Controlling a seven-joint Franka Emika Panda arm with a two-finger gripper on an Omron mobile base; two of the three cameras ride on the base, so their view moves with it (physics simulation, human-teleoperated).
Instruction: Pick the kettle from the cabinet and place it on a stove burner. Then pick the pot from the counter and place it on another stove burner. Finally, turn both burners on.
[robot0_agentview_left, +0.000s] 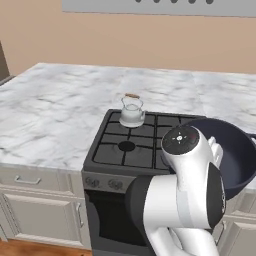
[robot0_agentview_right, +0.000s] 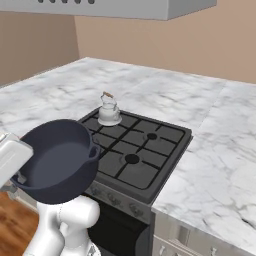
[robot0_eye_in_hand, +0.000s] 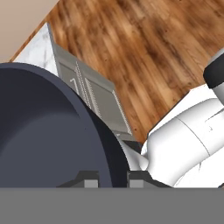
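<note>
Right base view: the pot (robot0_agentview_right: 57, 160) hangs tilted in the air off the range's (robot0_agentview_right: 150, 172) front edge, at about 8 o'clock from the burners, its mouth turned toward the camera. It touches neither counter (robot0_agentview_right: 215, 165) nor grate. The tilt probably follows from a grip on one side of the rim, which leaves the far side to sag.

Hand view: the pincer (robot0_eye_in_hand: 109, 180) is nearly closed, one finger on each side of the pot's wall, so it has the pot by the rim.

Left base view: the kettle (robot0_agentview_left: 132, 111) stands upright on the rear-left burner, at 11 o'clock on the range, handle up. That placement appears finished, and it leaves the other rings free. The front-left burner (robot0_agentview_left: 126, 146) at 7 o'clock is bare and nearest the pot, so it seems the likely target.
</note>
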